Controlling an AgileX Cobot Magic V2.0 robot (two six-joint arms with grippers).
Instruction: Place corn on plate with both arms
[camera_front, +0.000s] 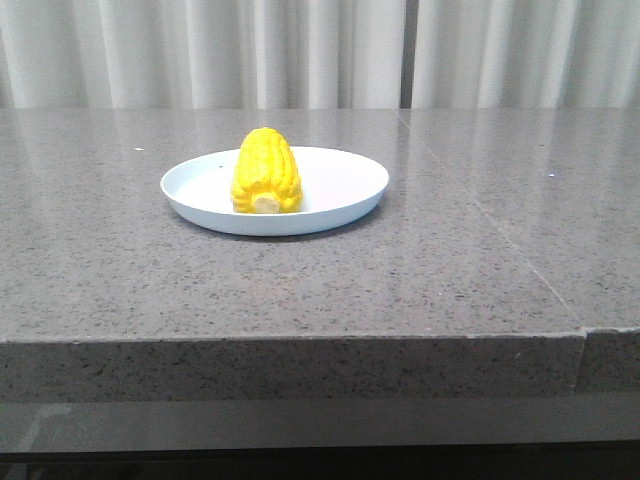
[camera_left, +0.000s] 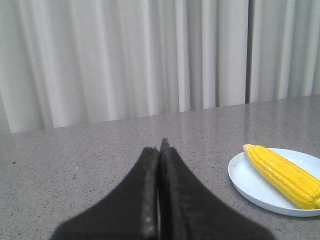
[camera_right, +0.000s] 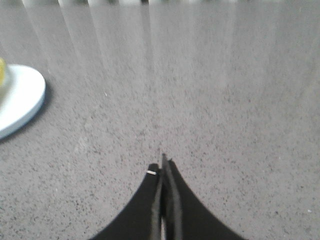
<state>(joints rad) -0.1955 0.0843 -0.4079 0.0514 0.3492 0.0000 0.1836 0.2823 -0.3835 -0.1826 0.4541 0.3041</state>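
Corn (camera_front: 266, 172) lies on the plate (camera_front: 345, 190) (looks done), so left hand (camera_left: 160, 150) and right hand (camera_right: 163, 167) hang pressed together, empty.

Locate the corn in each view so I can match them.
Front view: corn lying on the plate, left of its middle.
Left wrist view: corn on the plate at the right edge.
Right wrist view: only a yellow sliver at the left edge.
Shared landmark: the plate.

table (camera_front: 300, 290): grey speckled stone | directly on it: plate (camera_front: 340, 190)
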